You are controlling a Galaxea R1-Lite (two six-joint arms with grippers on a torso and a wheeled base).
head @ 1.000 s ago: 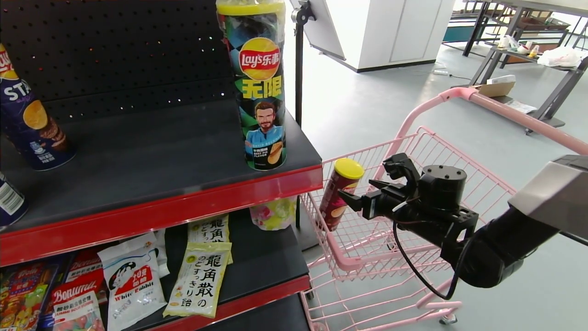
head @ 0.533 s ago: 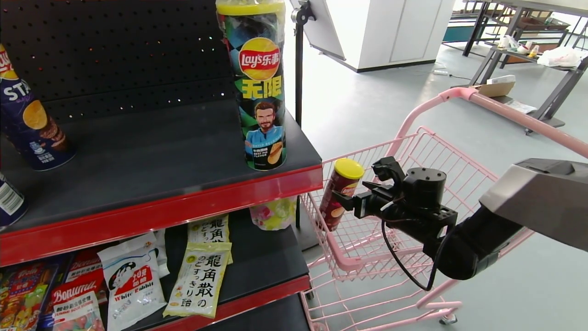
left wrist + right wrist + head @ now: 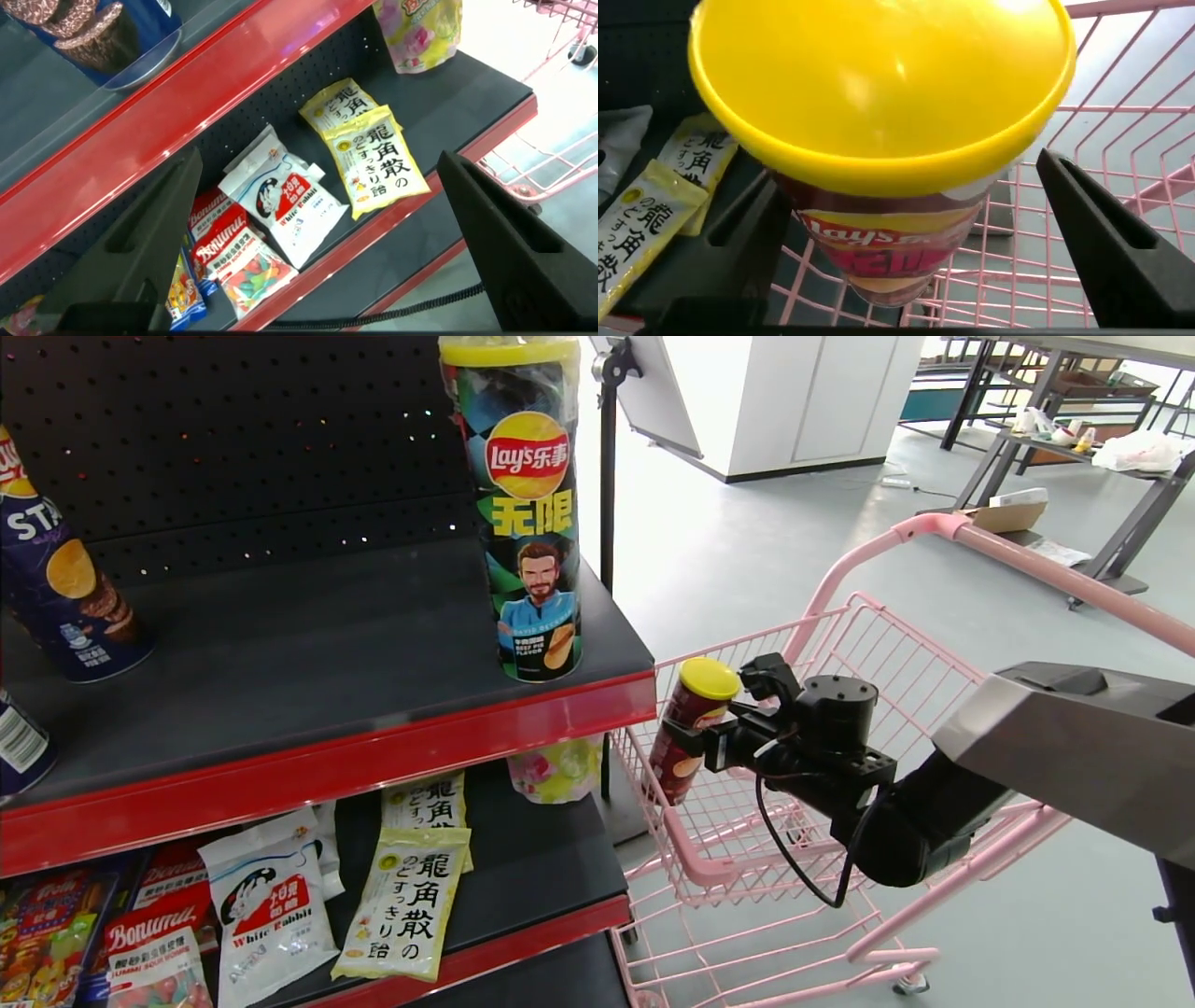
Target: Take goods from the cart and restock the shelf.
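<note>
**Right gripper open around the chips can in the cart**

The red chips can, with its yellow lid, stands tilted inside the pink cart. It leans in the basket corner farthest from the cart's handle. The right gripper is inside the cart's basket at the can's upper part, its fingers spread wide with one on each side of the can. In the right wrist view a gap shows between the can and one finger. Whether the other finger touches the can cannot be told.

The shelf stands just beside the cart, at the end away from the handle. On its top board, at the corner nearest the cart, a tall green chips can stands upright.

The left gripper has its fingers wide apart and holds nothing. It faces the shelf's lower board, where a yellow candy bag and a white candy bag lie, with a bit of the cart's pink wire beyond them.
</note>
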